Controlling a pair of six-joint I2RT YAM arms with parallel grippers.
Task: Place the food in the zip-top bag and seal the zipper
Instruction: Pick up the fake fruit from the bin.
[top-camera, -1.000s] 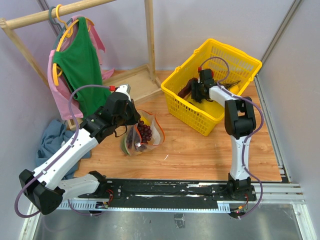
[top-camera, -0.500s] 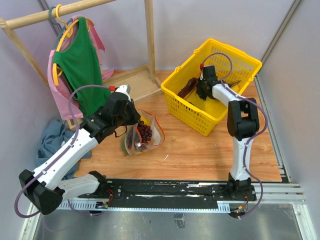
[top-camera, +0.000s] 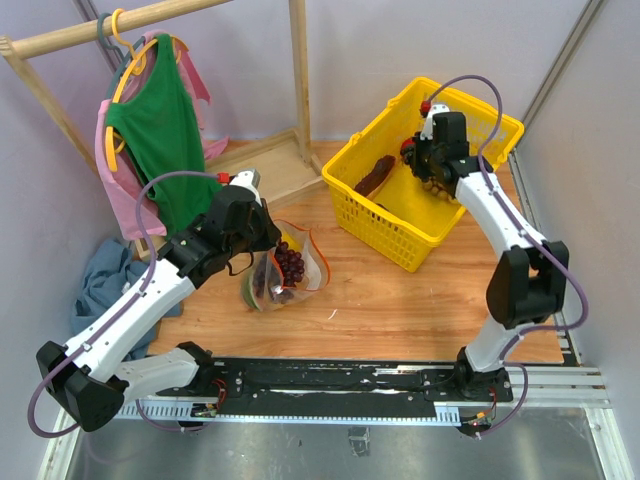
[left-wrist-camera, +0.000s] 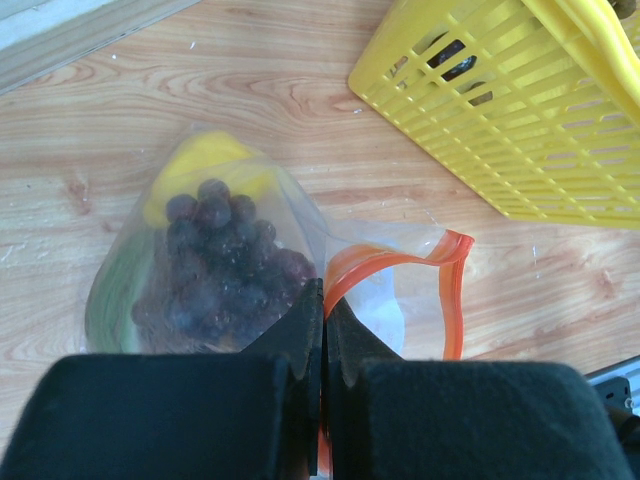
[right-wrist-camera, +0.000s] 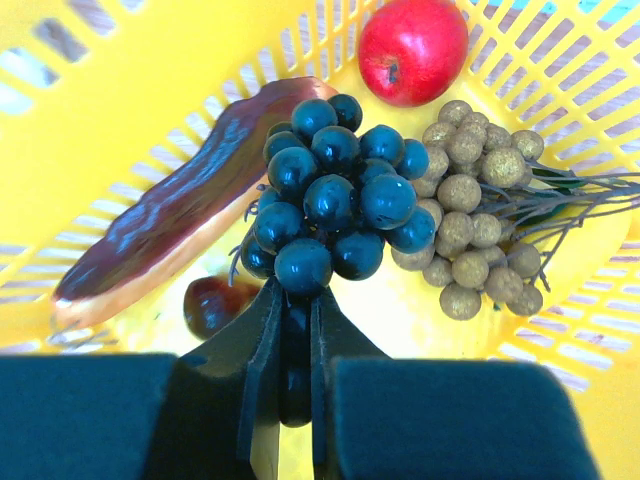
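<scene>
Plastic, thin and see-through, makes up the zip-top bag (left-wrist-camera: 395, 285), so it looks floppy and slippery and it will sag if you grab it in the middle. The best place to hold it is the red-orange zipper (left-wrist-camera: 453, 300), which looks a bit stiffer than the rest. The left gripper (left-wrist-camera: 322, 300) does just that: its two fingers are pinched tight on the zipper strip at the bag's mouth. The bag lies on the wooden counter (left-wrist-camera: 250, 90), spread out just past those fingertips. Inside it are a purple grape bunch (left-wrist-camera: 215, 265), a yellow bell pepper (left-wrist-camera: 205, 165) farther out, and a green edge (left-wrist-camera: 110, 300) off to the left that is likely the watermelon slice. The right gripper (right-wrist-camera: 297, 320) is raised above the floor of the yellow basket (right-wrist-camera: 150, 90), squeezed shut on the bottom of a dark blue grape bunch (right-wrist-camera: 335, 195), which sticks out right beyond its fingertips. This toy bunch looks light, hard and bumpy. The round shiny balls could slip, so a grip low down between the balls seems safest. Beyond the bunch sit a red round fruit (right-wrist-camera: 412, 48) and a brownish bunch (right-wrist-camera: 480, 220), with a long reddish-brown piece (right-wrist-camera: 170, 225) to the left.
</scene>
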